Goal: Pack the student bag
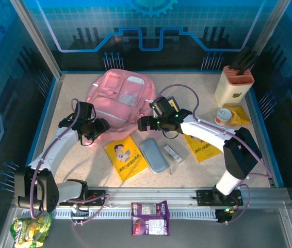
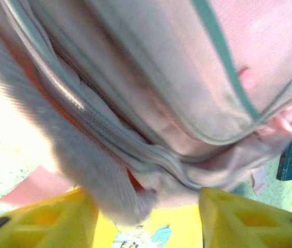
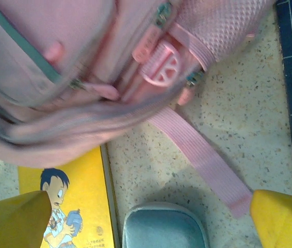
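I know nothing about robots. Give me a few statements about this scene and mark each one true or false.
1. The student bag is pink. True.
2. The grey pencil case is already inside the bag. False: it lies on the table, beside the yellow book.
3. The right end effector is gripping the yellow book. False: its fingers stand wide apart and hold nothing.
4. A purple snack packet lies at the front edge, well apart from the bag. True.
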Controlling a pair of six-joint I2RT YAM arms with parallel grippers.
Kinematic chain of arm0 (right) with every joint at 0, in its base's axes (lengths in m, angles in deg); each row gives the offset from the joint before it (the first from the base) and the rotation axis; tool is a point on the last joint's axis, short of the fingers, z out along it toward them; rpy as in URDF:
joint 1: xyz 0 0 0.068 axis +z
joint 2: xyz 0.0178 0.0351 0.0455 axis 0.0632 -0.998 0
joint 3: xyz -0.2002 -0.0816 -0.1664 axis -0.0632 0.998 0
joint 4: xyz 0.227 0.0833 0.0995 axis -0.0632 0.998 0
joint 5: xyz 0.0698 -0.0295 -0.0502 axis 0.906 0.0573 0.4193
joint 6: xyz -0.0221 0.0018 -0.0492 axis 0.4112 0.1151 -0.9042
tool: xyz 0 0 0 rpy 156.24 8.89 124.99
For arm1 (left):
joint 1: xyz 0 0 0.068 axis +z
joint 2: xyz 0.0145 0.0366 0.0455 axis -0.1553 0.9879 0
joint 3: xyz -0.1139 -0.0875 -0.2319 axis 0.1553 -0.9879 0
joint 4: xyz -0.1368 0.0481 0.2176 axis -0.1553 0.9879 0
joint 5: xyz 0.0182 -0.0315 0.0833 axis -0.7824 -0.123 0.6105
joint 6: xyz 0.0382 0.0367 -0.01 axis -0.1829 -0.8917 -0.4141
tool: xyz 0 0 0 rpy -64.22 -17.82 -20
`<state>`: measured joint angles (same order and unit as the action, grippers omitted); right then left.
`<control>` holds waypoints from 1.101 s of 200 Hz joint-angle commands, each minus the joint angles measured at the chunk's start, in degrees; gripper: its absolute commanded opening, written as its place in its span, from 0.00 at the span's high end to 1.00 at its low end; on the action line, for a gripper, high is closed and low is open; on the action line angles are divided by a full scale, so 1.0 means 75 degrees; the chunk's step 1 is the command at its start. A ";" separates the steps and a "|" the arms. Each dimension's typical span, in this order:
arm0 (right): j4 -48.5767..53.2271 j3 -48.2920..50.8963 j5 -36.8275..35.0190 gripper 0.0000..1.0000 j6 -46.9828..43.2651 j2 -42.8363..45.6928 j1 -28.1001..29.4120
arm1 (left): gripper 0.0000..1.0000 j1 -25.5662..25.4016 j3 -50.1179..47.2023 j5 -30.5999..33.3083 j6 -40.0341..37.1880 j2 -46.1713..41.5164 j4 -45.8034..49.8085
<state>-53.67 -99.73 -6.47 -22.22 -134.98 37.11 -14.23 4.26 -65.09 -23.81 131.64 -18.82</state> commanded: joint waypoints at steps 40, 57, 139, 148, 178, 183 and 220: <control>-0.0129 -0.0995 0.0752 0.00 0.0436 -0.0894 -0.0587 | 0.24 -0.0171 -0.0176 0.0260 0.0455 -0.0924 -0.0285; -0.0127 -0.1341 0.0747 0.02 0.0437 -0.1215 -0.0646 | 0.23 -0.0656 -0.0170 0.0390 0.0770 -0.0786 -0.0476; 0.0416 -0.3295 0.0556 0.16 0.1032 -0.3036 -0.0827 | 0.23 -0.2104 -0.0880 0.1403 0.2792 -0.0195 -0.1924; 0.0503 -0.3363 0.0304 0.17 0.1119 -0.3141 -0.0853 | 0.23 -0.2116 -0.0865 0.1452 0.2832 -0.0163 -0.1836; 0.0622 -0.3941 0.0122 0.27 0.0911 -0.3611 -0.0911 | 0.23 -0.2206 -0.0911 0.1407 0.2942 -0.0250 -0.1748; 0.0714 -0.4080 0.0132 0.29 0.0858 -0.3727 -0.0902 | 0.23 -0.2265 -0.0917 0.1399 0.2982 -0.0279 -0.1740; 0.0670 -0.4493 0.0415 0.40 0.0728 -0.4319 -0.0910 | 0.23 -0.2809 -0.1273 0.1535 0.3519 -0.0363 -0.1841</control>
<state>-50.66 -131.21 -4.39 -15.93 -164.23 30.70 -33.60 -2.91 -54.60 -1.32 129.72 -31.70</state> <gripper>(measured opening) 0.627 0.766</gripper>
